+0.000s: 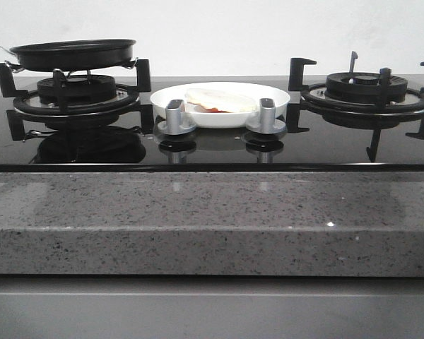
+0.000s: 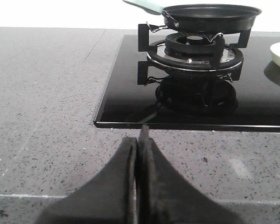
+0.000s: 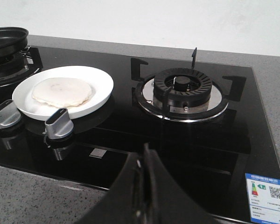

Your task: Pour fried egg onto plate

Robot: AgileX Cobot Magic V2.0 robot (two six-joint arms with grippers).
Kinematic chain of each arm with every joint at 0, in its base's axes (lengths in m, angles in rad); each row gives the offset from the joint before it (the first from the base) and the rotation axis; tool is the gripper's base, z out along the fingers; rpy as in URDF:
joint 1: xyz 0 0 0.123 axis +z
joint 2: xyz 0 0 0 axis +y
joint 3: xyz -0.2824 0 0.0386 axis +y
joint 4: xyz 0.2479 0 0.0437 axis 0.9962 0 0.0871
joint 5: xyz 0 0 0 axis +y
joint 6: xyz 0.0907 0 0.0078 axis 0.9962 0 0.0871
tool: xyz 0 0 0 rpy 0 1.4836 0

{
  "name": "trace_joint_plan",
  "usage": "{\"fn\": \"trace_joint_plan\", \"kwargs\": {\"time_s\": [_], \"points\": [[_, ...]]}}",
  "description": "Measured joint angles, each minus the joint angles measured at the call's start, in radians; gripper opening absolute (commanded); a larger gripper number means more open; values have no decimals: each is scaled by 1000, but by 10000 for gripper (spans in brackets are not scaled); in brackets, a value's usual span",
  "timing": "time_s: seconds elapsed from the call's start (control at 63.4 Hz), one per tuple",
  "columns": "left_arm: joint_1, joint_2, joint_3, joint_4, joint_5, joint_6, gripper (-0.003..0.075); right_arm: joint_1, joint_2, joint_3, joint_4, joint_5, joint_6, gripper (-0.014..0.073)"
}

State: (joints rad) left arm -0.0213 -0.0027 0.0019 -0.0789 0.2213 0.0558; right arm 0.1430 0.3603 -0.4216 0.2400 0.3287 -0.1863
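On the plate (image 3: 100, 88), mid-hob btwn the 2 burners, lies the fried egg (image 3: 61, 91), flat. Right gripper (image 3: 144, 161) clenched, empty, near the hob's front edge, well apart from egg. Left gripper (image 2: 139, 140) clenched too, over the counter (image 2: 46, 121), facing the frying pan (image 2: 210, 16) on its burner.

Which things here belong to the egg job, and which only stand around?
For the job: fried egg, plate, frying pan.
Standing around: right burner, two knobs, sticker.
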Motion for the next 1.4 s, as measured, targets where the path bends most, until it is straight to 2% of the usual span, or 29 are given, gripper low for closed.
{"fn": "trace_joint_plan", "kwargs": {"time_s": [0.757, 0.914, 1.009, 1.182, 1.403], "points": [[0, 0, 0, 0, -2, 0, -20, 0, -2, 14, -5, -32, 0, -117], [0, 0, 0, 0, -2, 0, -20, -36, -43, 160, -27, -214, 26, -117], [0, 0, 0, 0, -2, 0, -20, -81, -118, 278, -75, -271, 81, -117], [0, 0, 0, 0, -2, 0, -20, -152, -299, 438, -119, -269, 186, -117], [0, 0, 0, 0, -7, 0, -20, -167, -369, 447, -135, -164, 207, -117]]}}
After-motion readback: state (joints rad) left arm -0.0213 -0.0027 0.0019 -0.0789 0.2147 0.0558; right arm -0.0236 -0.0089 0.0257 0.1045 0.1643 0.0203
